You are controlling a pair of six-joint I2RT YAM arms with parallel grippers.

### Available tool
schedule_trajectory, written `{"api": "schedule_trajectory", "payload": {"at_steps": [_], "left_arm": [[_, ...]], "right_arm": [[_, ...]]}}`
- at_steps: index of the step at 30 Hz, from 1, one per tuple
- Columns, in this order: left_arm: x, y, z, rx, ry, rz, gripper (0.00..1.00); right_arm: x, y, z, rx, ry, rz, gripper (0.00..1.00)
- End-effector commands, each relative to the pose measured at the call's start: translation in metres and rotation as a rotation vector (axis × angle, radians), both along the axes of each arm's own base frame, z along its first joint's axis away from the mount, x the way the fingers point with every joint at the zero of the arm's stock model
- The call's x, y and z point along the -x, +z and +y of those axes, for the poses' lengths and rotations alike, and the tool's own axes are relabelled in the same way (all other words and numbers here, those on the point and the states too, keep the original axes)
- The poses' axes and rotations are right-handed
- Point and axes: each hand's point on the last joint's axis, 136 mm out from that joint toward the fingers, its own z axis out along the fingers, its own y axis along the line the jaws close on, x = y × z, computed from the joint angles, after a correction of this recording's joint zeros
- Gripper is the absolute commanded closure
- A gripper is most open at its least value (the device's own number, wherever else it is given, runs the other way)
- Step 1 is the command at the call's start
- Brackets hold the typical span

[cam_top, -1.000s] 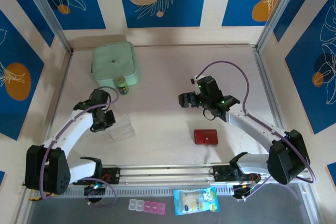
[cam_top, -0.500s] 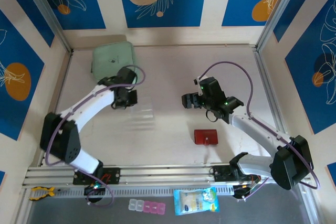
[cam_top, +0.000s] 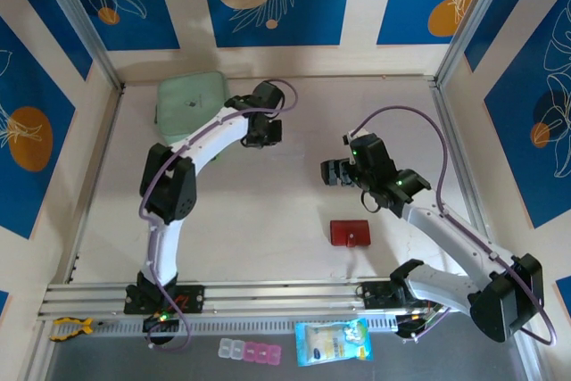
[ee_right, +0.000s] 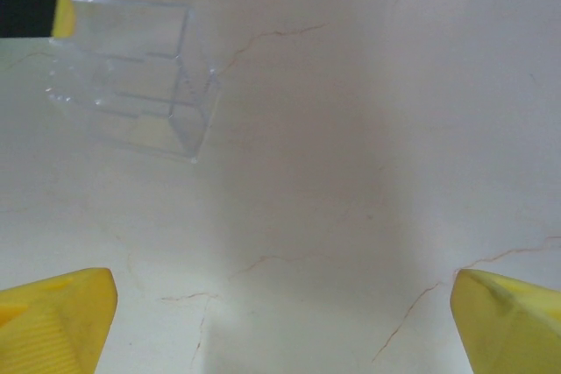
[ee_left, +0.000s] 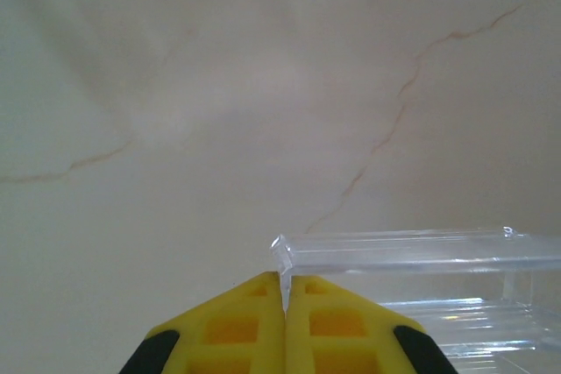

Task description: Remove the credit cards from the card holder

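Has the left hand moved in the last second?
Yes. The left hand went farther out and rightward: earlier it was nearer the arm bases than the pale green container; now it sits just right of it.

A pale cream worktop (cam_top: pixel 268 211) with thin brown veins carries a small red card holder (cam_top: pixel 350 233) lying flat near its front, and a pale green square container (cam_top: pixel 194 106) in its far-left corner

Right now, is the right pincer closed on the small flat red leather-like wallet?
No, the small flat red leather-like wallet lies on the table, apart from the right pincer, whose jaws stand wide open.
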Motion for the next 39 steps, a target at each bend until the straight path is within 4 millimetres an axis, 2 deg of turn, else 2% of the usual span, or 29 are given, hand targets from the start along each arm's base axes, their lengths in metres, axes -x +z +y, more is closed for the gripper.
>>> {"api": "schedule_trajectory", "payload": {"at_steps": [1, 6, 15, 17, 23, 30, 36, 39], "left_arm": [[-0.007, 0.003, -0.004, -0.038, -0.006, 0.001, 1.0], [-0.015, -0.016, -0.002, -0.071, 0.023, 0.015, 1.0], [-0.013, -0.041, 0.002, -0.098, 0.056, 0.055, 1.0], [-0.012, -0.043, 0.002, -0.097, 0.061, 0.058, 0.97], [-0.011, -0.035, 0.003, -0.082, 0.068, 0.042, 0.88], [-0.01, -0.026, 0.002, -0.065, 0.063, 0.034, 0.84], [-0.007, -0.014, 0.003, -0.05, 0.055, 0.018, 0.81], [-0.004, -0.005, 0.003, -0.037, 0.042, 0.006, 0.79]], "right_arm": [[0.002, 0.01, -0.011, 0.023, -0.013, -0.017, 0.02], [0.006, 0.012, -0.016, 0.013, -0.021, -0.022, 0.02], [0.013, 0.007, -0.021, 0.002, -0.03, -0.012, 0.02], [0.015, 0.007, -0.022, 0.003, -0.032, -0.01, 0.02], [0.017, 0.005, -0.024, -0.001, -0.035, -0.004, 0.01], [0.022, 0.007, -0.024, -0.02, -0.041, 0.018, 0.02], [0.033, -0.001, -0.025, -0.067, -0.081, 0.089, 0.02], [0.037, -0.007, -0.029, -0.121, -0.159, 0.149, 0.01]]}}
